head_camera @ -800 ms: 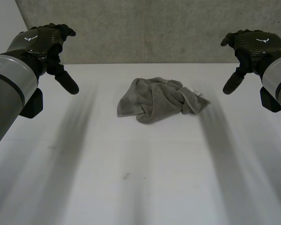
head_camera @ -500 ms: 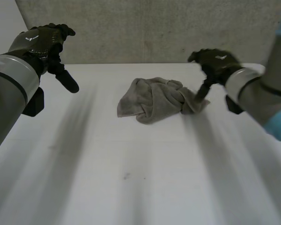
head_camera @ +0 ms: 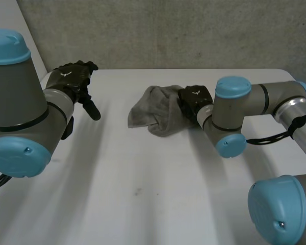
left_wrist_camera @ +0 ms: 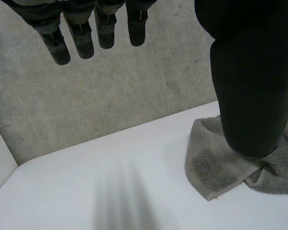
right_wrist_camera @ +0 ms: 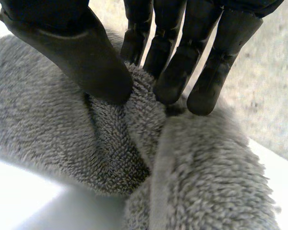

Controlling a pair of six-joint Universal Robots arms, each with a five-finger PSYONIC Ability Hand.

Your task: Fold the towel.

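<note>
Towel (head_camera: 155, 109), grey terry: lay crumpled in a heap towards the far side of the white worktop (head_camera: 143, 184), with no fold made; flattening and every fold were judged outstanding. Right hand (head_camera: 194, 99): sat on the heap's right edge, its fingers (right_wrist_camera: 175, 72) and thumb pinching a ridge of cloth. Left hand (head_camera: 74, 79): hung above the worktop well apart from the towel, its fingers (left_wrist_camera: 81, 38) straight and empty.
</note>
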